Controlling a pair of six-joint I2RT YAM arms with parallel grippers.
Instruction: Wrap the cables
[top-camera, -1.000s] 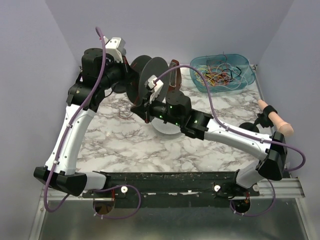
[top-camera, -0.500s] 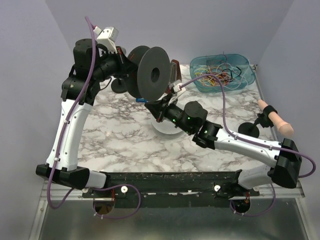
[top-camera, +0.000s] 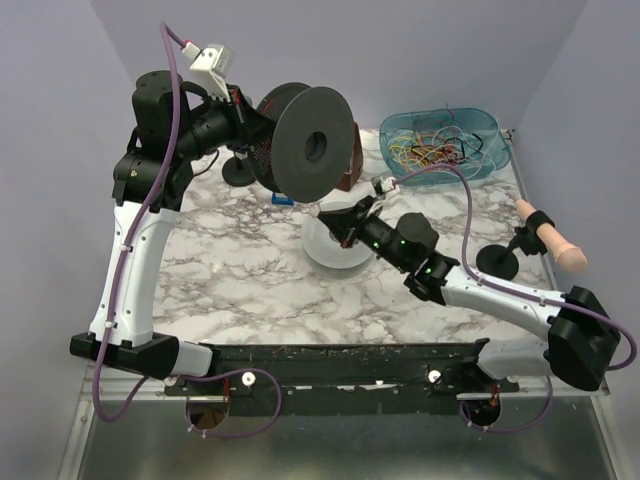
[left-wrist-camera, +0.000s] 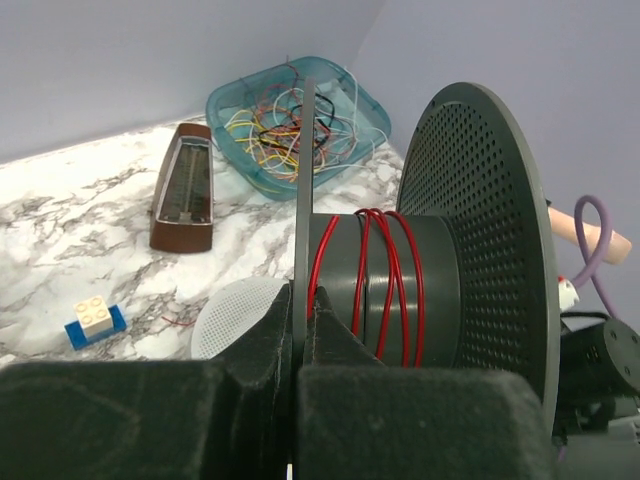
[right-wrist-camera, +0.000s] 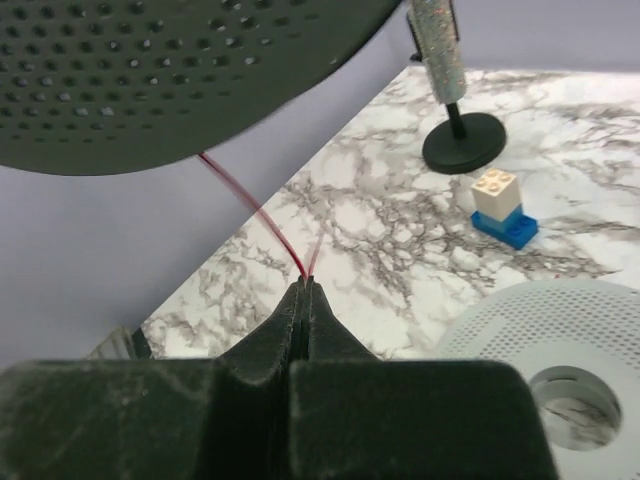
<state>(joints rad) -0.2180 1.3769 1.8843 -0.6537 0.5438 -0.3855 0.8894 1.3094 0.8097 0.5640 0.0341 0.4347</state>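
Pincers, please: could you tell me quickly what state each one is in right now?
Left pincer: closed, clamping the thin flange of the spool.
Right pincer: closed, pinching the red cable.

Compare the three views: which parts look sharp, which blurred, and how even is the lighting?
Top external: even, soft light, no glare. Left wrist: left pincer blurred up close, red cable on the spool sharp. Right wrist: right pincer soft, marble table crisp.

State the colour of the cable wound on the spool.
Red; the cable shows best in the left wrist view.
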